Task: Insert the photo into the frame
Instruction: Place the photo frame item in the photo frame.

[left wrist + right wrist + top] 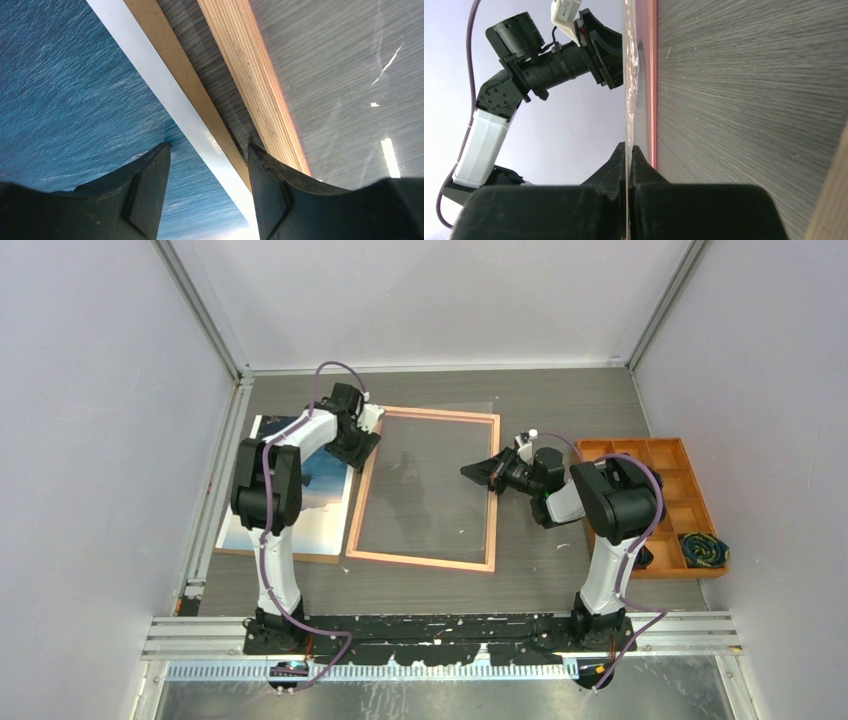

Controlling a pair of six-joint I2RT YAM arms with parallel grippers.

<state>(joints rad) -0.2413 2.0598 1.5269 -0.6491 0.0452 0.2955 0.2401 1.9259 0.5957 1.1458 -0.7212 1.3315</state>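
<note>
The photo (300,495), a blue sea print with a white border, lies face up at the left on a brown backing board (280,556). The frame (420,560) lies in the middle, its tan wooden back up. My left gripper (362,448) is open and low over the photo's right edge. In the left wrist view (207,147) one finger rests on the photo (75,100) and the other stands in the gap beside the frame (250,75). My right gripper (472,472) is shut on the edge of the clear pane (628,100), beside the frame's pink edge (653,75).
An orange compartment tray (640,444) stands at the right and holds a dark coiled item (703,550). The backing board's bare edge (175,55) shows between photo and frame. Grey walls close in the table on three sides.
</note>
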